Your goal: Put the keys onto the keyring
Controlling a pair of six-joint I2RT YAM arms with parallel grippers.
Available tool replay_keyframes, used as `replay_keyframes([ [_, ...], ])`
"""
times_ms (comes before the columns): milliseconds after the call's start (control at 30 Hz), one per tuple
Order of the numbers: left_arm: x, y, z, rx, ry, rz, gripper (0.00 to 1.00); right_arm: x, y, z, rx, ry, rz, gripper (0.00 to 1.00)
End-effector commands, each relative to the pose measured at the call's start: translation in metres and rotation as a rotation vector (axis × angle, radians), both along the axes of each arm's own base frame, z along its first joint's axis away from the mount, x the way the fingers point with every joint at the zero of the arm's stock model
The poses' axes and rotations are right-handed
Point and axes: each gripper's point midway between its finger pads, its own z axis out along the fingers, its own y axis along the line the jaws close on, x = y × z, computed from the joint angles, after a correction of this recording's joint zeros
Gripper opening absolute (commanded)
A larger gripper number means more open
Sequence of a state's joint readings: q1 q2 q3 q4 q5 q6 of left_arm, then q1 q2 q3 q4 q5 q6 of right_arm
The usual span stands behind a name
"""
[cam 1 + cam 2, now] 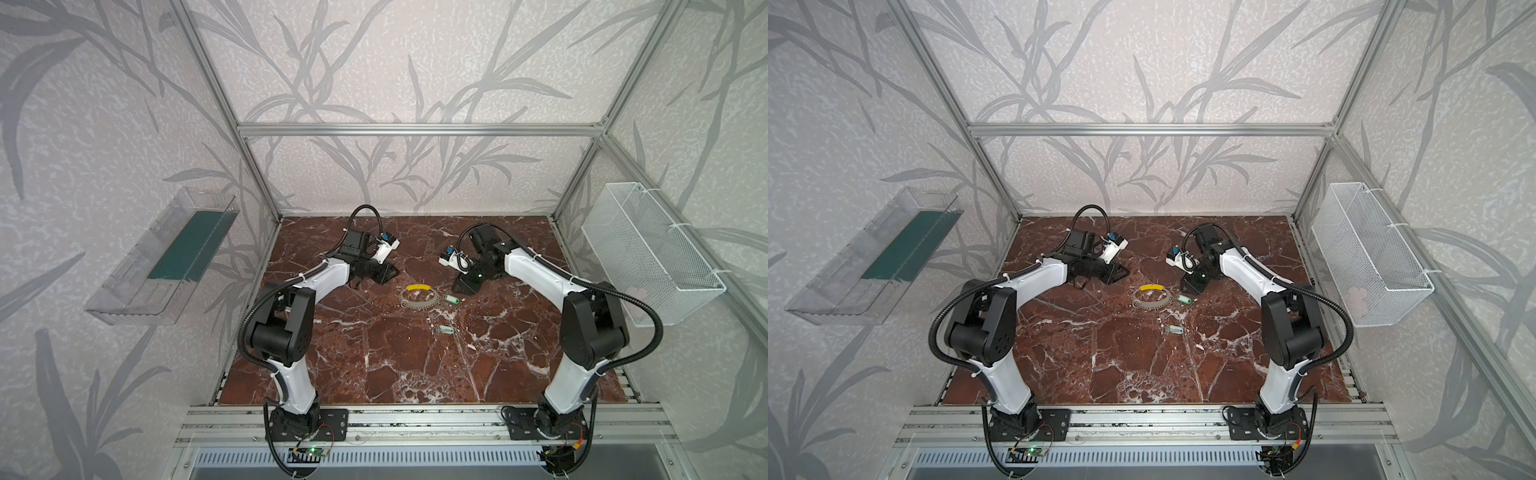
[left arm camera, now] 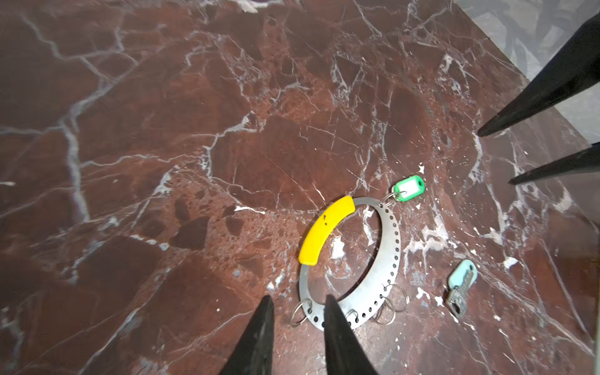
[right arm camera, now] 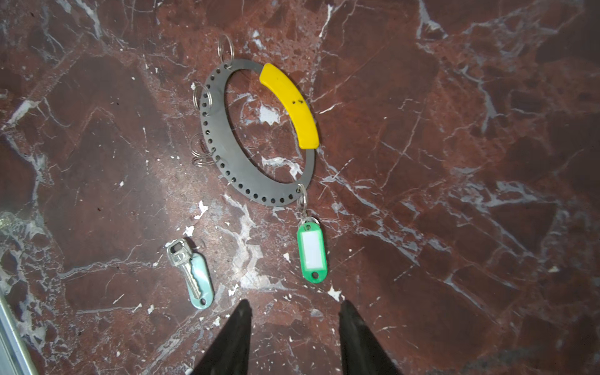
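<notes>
The keyring (image 1: 417, 304) (image 1: 1152, 305), a flat grey hoop with holes and a yellow segment (image 2: 324, 230) (image 3: 290, 104), lies flat mid-table. A green tag key (image 1: 451, 298) (image 1: 1183, 299) (image 3: 311, 251) hangs by a small ring from the hoop's band (image 3: 220, 143). A pale teal tag with a metal key (image 1: 444, 329) (image 1: 1176, 330) (image 2: 461, 285) (image 3: 194, 276) lies loose beside the hoop. My left gripper (image 2: 298, 297) (image 1: 388, 276) is open over the hoop's edge, holding nothing. My right gripper (image 3: 295, 302) (image 1: 463, 286) is open just short of the green tag.
Several small split rings (image 3: 201, 94) hang in the hoop's holes. The table (image 1: 374, 353) is red-brown marble. A clear plastic bin (image 1: 162, 257) is fixed to the left wall and a white wire basket (image 1: 652, 253) to the right wall.
</notes>
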State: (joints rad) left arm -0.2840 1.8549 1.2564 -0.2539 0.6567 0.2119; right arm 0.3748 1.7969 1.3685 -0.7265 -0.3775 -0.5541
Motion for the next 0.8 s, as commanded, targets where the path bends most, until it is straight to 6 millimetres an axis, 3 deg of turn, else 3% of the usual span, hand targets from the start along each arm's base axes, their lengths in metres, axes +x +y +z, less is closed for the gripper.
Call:
replay_keyframes([
  [0, -0.030, 0.000, -0.021, 0.045, 0.181, -0.043, 0.29, -0.012, 0.006, 0.010, 0.027, 0.010, 0.003, 0.45],
  [300, -0.029, 0.003, -0.050, 0.127, 0.253, 0.064, 0.37, -0.022, 0.016, 0.009, 0.038, 0.021, 0.016, 0.44],
  [500, -0.026, 0.003, -0.068, 0.205, 0.273, 0.110, 0.38, -0.028, 0.025, 0.005, 0.034, 0.033, 0.037, 0.43],
  [767, -0.020, 0.000, -0.075, 0.214, 0.272, 0.131, 0.35, -0.033, 0.027, 0.004, 0.042, 0.042, 0.042, 0.40],
])
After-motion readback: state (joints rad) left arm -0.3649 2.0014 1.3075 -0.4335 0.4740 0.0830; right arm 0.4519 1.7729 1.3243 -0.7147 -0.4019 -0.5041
